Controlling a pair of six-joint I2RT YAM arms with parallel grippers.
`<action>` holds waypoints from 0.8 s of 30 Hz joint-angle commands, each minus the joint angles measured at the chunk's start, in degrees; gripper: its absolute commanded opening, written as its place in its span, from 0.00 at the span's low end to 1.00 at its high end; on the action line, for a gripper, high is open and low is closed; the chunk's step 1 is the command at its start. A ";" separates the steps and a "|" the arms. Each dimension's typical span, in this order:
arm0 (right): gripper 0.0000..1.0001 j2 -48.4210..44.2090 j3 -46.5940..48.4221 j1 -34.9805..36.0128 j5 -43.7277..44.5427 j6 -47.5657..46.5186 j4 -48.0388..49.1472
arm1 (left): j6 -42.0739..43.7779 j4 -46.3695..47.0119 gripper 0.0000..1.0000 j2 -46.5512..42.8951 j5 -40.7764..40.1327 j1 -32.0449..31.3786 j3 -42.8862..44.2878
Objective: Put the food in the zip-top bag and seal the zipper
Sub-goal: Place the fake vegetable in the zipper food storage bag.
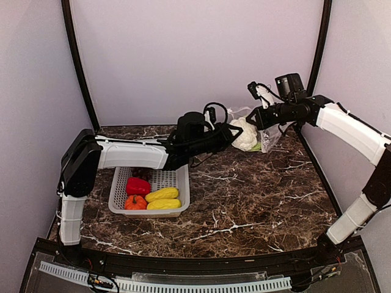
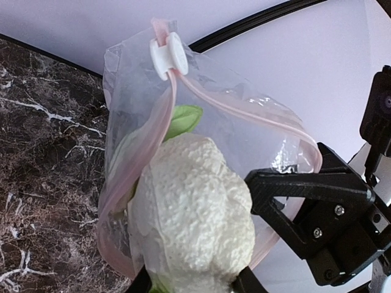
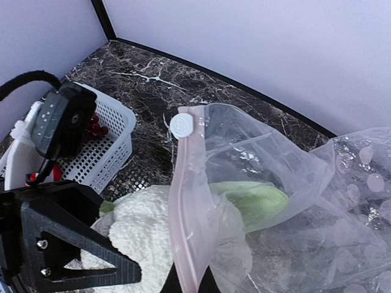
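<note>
White cauliflower (image 2: pixel 195 213) sits clamped in the left gripper (image 1: pixel 227 135), entering the zip-top bag (image 2: pixel 128 110) mouth. The pink zipper (image 2: pixel 232 107) rim loops around it, with spare opening beyond, toward the slider (image 2: pixel 166 55). The right gripper (image 1: pixel 261 117) pinches that rim.

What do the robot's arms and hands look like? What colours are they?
Both arms are smooth white tubes joined by chunky black joints: the left arm and the right arm. Each hand is black: the left hand, the right hand. The fingers are flat, angular black plastic with small silver screws. A thin black cable loops above the left wrist.
</note>
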 commanded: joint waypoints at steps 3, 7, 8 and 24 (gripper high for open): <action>0.00 -1.70 0.86 1.52 -2.33 -0.34 -1.88 | 0.11 20.59 0.10 0.41 -0.03 1.23 -2.83; 0.00 -1.79 -0.02 1.15 0.03 -1.77 -1.43 | 0.35 28.17 0.08 -0.28 -0.35 1.25 -5.64; 0.00 -1.84 -0.03 1.12 -1.66 -2.12 -1.48 | 1.36 27.47 0.08 -0.44 -0.41 1.25 -5.37; 0.00 -6.14 -6.17 -5.49 -16.15 -3.89 4.04 | 26.09 -4.91 0.03 3.75 0.70 0.27 8.72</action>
